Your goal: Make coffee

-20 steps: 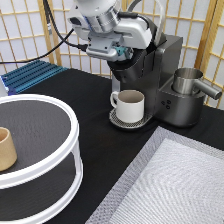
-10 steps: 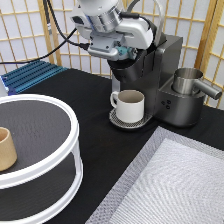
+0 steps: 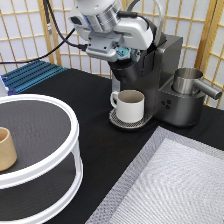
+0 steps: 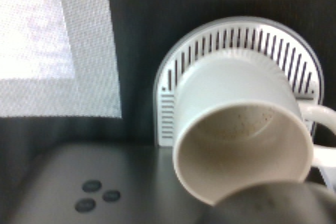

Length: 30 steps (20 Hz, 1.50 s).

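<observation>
My gripper point(image 3: 122, 55) hangs at the top front of the dark coffee machine point(image 3: 167, 65), just over its brew head. A small teal-blue patch at the gripper's tip is the coffee pod point(image 3: 121, 51); the gripper is part open, and the rest of the pod is hidden. Below it, the cream-white handled mug point(image 3: 130, 105) stands upright and empty on the machine's round drip tray point(image 3: 116, 120). The wrist view looks down into the mug point(image 4: 247, 145) on the slotted tray point(image 4: 225, 40).
A metal pitcher point(image 3: 187, 80) sits on the machine's right side. A tan handleless cup point(image 3: 6, 148) stands on a white round two-tier rack point(image 3: 60, 165) at the left. A blue rack point(image 3: 30, 75) lies at the back left. A grey mat point(image 3: 170, 185) covers the bottom right.
My gripper has opened partway and has barely moved. The mug and everything else stay put.
</observation>
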Available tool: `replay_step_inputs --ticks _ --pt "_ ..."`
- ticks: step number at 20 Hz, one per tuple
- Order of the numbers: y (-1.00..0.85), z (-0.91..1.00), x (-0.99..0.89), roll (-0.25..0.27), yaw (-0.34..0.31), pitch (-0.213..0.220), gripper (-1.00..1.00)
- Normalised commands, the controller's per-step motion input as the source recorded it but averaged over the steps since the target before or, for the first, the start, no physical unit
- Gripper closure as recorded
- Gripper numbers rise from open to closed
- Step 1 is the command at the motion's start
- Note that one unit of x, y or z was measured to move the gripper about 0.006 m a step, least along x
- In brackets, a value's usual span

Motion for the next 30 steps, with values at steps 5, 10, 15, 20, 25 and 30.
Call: replay_step_inputs --ticks 5,10,15,20,25,30 --pt "-0.42 0.42 -0.45 0.000 -0.070 -0.025 -1.00" --pt "0.51 1.00 -0.17 -0.038 -0.070 -0.053 -1.00" --pt "0.84 1.00 0.07 -0.094 -0.069 -0.026 -1.00" --pt "0.89 1.00 0.27 -0.135 -0.049 0.006 -1.00" --pt "0.79 0.68 0.46 -0.188 -0.024 0.054 -1.00" --pt "0.50 -0.07 0.29 -0.258 -0.003 0.057 -1.00"
